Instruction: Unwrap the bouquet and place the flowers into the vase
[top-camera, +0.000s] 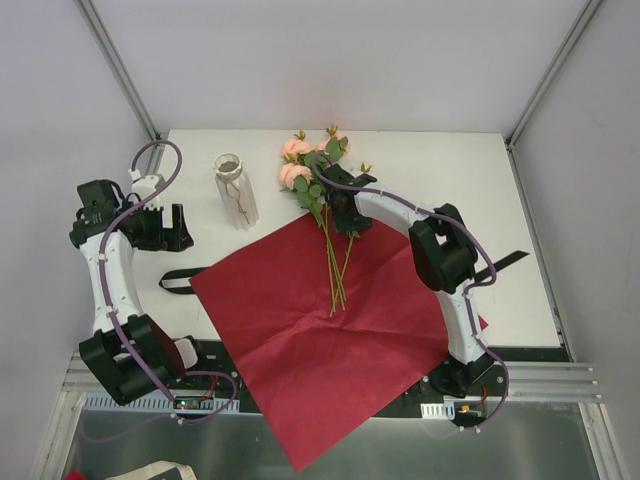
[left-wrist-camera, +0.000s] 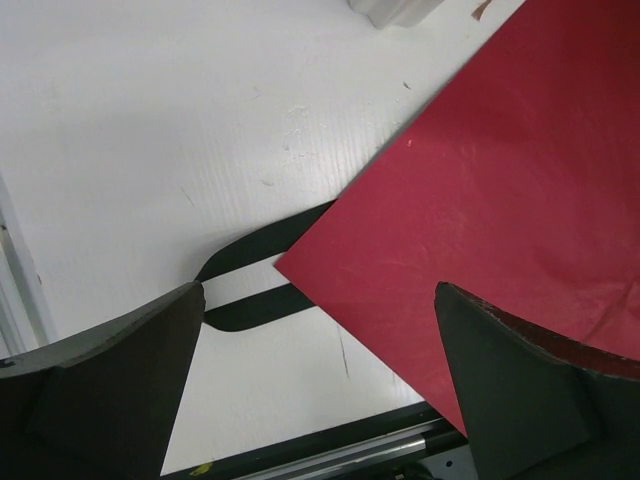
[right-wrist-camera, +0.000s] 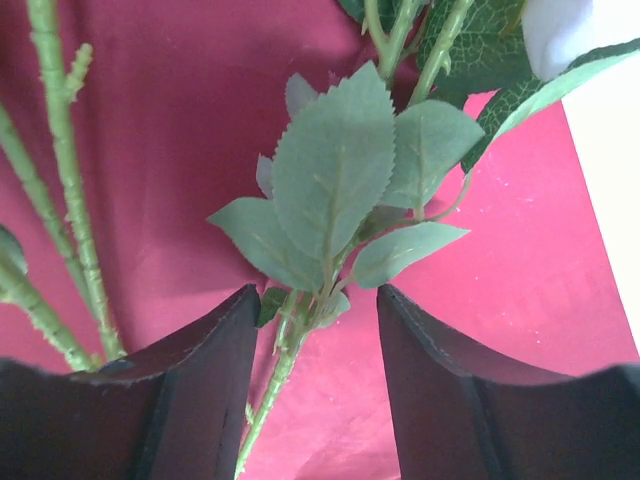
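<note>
Right gripper (right-wrist-camera: 318, 300) straddles 1 leafy stem of the flowers (right-wrist-camera: 335, 180) over red paper (right-wrist-camera: 180, 130).

My left arm (top-camera: 108, 275) stands folded at the left side, with the left gripper (top-camera: 168, 228) pointing down and its jaws fully apart. My right arm (top-camera: 400, 215) reaches far and leftward. The right gripper (top-camera: 345, 215) is lowered, jaws half apart.
</note>
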